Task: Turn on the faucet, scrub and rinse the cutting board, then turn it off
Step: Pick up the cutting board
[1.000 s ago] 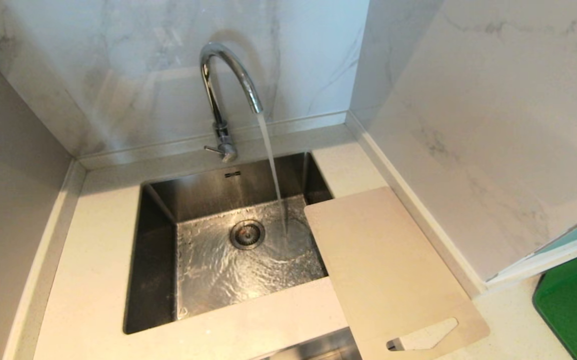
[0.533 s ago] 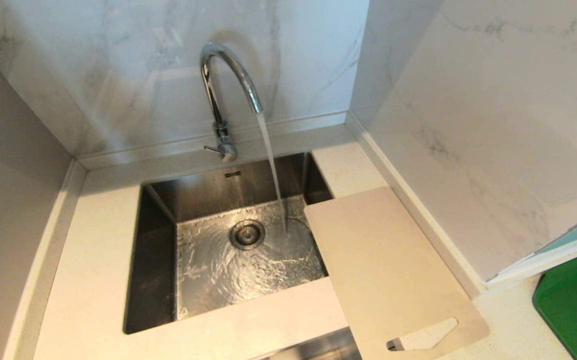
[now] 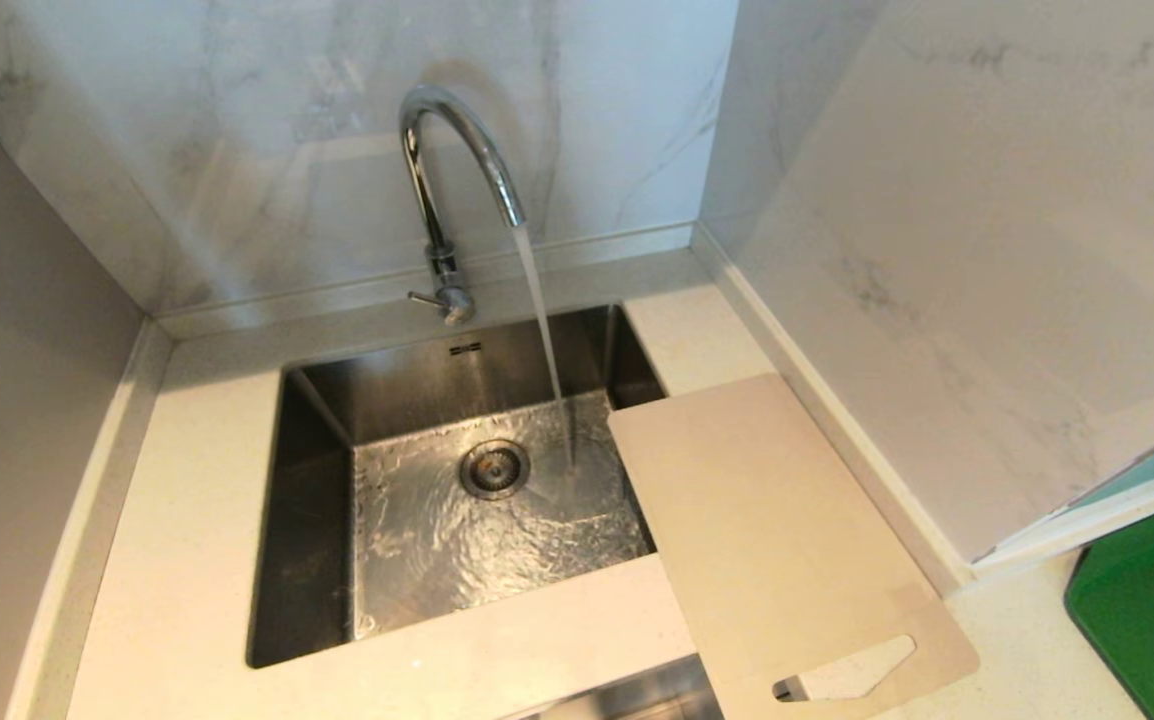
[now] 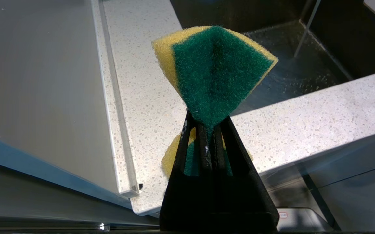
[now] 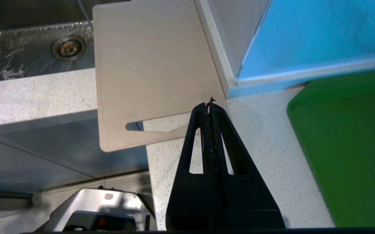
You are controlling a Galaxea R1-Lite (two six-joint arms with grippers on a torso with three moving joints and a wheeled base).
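While faucet (image 3: 457, 160) runs into sink (image 3: 317, 560), left gripper (image 4: 207, 122) pinches sponge (image 4: 215, 68); right gripper (image 5: 211, 109) pressed together, empty, cutting board (image 5: 151, 65) just ahead.

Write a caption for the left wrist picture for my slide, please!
Left gripper pinches a folded green-and-yellow sponge above the speckled counter beside the sink.

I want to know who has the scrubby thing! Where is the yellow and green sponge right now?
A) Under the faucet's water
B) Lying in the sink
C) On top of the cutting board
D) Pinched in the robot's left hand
D: the left wrist view shows the left hand shut on the folded sponge.
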